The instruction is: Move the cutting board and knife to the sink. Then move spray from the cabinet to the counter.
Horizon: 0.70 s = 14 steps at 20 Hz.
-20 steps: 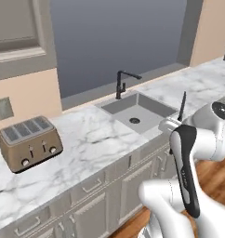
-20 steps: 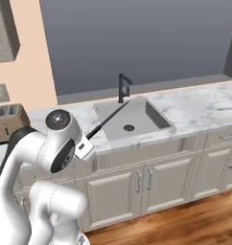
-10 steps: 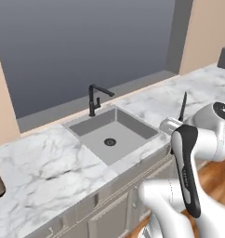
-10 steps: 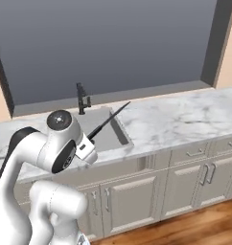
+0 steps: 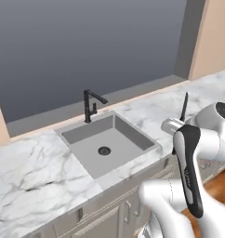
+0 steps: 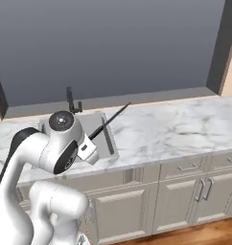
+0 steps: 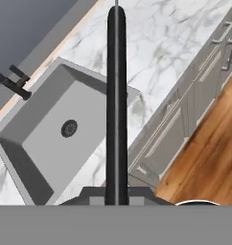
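In the left base view, the counter (image 5: 26,186) of white marble is lying at the far left, and the sink (image 5: 107,145) is sitting in it just to the right, with its black faucet (image 5: 91,104) standing at the back edge and a round drain in the grey bottom. The basin is showing no object inside. Further right, the gripper (image 5: 179,124) is hanging above the marble near the right rim of the sink, and it is gripping the knife (image 5: 183,107), which is pointing upward and slightly away from the arm.

In the right base view, the sink (image 6: 96,139) is partly hiding behind the white arm at the left, and the knife (image 6: 108,120) is rising as a thin dark line from the hand toward the upper right, over the basin edge. The counter (image 6: 175,129) is stretching to the right.

In the hand view, the sink (image 7: 60,139) is lying at the left, and the knife (image 7: 116,105) is running straight up the middle from between the finger tips. The gripper (image 7: 116,196) is clamped on it at the bottom.
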Available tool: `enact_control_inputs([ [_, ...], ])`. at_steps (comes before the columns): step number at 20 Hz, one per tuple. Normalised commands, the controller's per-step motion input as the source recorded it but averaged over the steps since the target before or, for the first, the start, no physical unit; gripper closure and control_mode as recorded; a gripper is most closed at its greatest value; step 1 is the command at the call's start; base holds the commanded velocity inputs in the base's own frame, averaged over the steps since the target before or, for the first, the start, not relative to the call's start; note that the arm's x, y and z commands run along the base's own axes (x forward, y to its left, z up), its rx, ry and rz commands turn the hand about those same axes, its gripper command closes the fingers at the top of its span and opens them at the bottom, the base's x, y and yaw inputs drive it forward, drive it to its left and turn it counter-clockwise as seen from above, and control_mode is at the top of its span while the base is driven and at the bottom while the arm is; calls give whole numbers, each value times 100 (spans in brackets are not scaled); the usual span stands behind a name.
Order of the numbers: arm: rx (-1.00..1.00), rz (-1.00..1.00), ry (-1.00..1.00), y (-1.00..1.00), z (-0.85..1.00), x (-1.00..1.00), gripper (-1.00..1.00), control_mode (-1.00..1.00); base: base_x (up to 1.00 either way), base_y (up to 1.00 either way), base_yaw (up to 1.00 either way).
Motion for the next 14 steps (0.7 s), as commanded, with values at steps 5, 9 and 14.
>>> enact_control_inputs([
  [5, 0, 0, 0, 0, 0, 0, 100, 100, 28, -2, 35],
  [9, 0, 0, 0, 0, 0, 0, 100, 100, 33, -30, 38],
  [14, 0, 0, 0, 0, 0, 0, 100, 100, 50, -46, 38],
])
